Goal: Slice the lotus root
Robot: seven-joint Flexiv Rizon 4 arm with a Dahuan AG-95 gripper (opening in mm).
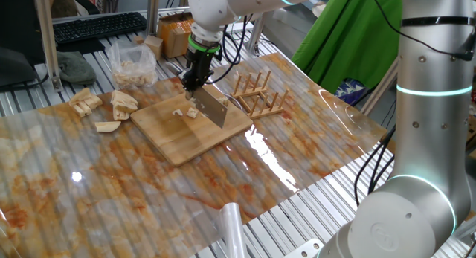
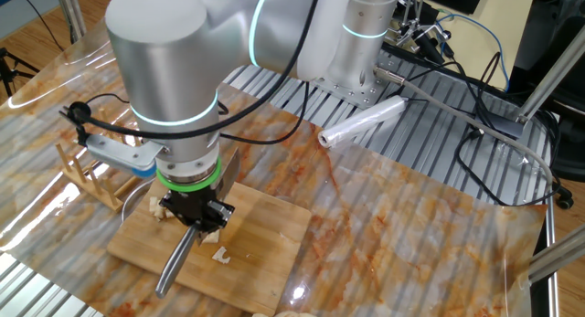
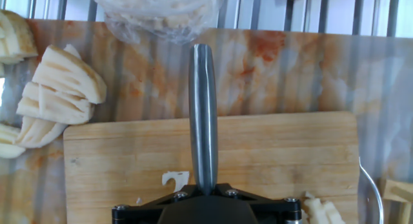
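My gripper (image 1: 195,78) is shut on the handle of a steel knife (image 1: 210,105), blade down over the wooden cutting board (image 1: 175,139). Small pale lotus root pieces (image 1: 192,111) lie on the board beside the blade. In the other fixed view the gripper (image 2: 194,212) holds the knife (image 2: 175,258) slanting towards the board's near edge, with a lotus root scrap (image 2: 219,255) next to it. The hand view looks along the knife's handle; a thin lotus root slice (image 3: 174,180) lies left of it and more pieces (image 3: 319,208) at the lower right.
Larger lotus root chunks (image 1: 123,102) lie on the table left of the board, also seen in the hand view (image 3: 61,88). A plastic bag of pieces (image 1: 132,65) sits behind them. A wooden rack (image 1: 256,94) stands right of the board. A film roll (image 1: 230,224) lies near the front.
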